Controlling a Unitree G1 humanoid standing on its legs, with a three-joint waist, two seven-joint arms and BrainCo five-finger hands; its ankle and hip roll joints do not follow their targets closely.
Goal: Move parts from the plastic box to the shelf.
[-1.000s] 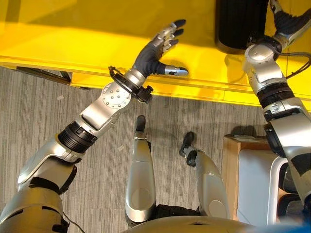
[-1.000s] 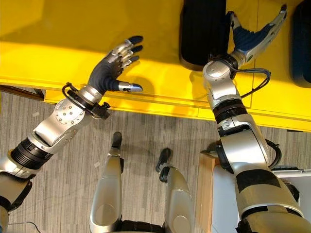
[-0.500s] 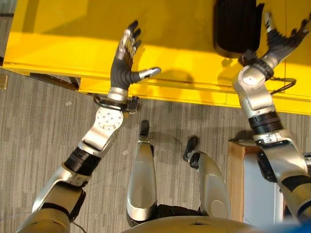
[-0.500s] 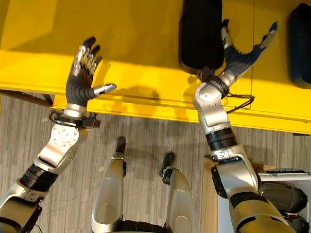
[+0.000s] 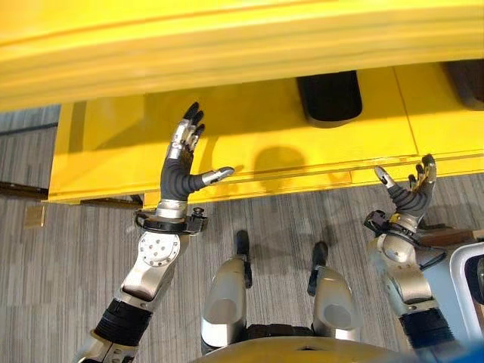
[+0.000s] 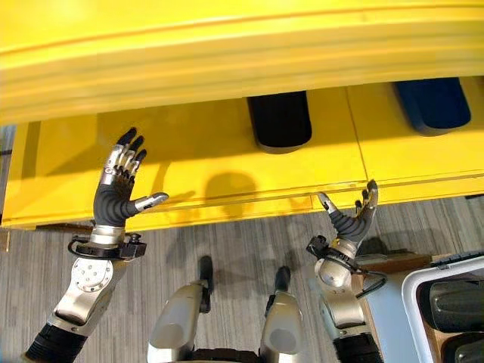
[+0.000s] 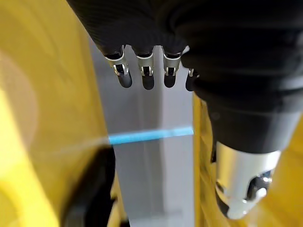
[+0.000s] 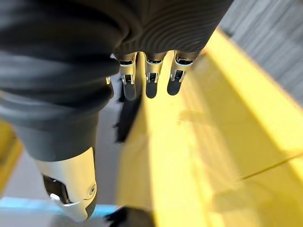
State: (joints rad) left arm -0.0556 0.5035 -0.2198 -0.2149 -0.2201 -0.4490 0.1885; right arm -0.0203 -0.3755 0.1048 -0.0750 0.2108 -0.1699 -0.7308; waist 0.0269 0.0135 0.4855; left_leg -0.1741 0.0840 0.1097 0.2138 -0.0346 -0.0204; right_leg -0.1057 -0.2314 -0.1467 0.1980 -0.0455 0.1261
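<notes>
Two yellow shelf (image 6: 189, 162) levels; upper lip overhangs, lower deck bare at left. Left hand (image 5: 180, 162) raised over lower front edge, fingers straight, thumb splayed, empty. Two dark parts (image 6: 280, 119) (image 6: 432, 102) lie flat on lower deck. Right hand (image 6: 350, 218) below shelf edge, spread, empty. Plastic box (image 6: 446, 299) far right, parts inside.

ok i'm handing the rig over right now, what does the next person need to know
Left hand: open, holds nothing, raised over the yellow shelf near its front edge.
Right hand: open, holds nothing, just off the shelf's front edge, over the floor.
Done: one black part lies on the shelf under the upper level; a dark blue part lies to its right.
Left: more dark parts sit in the plastic box beside the robot's right arm. Likely next step is reaching back into the box.
</notes>
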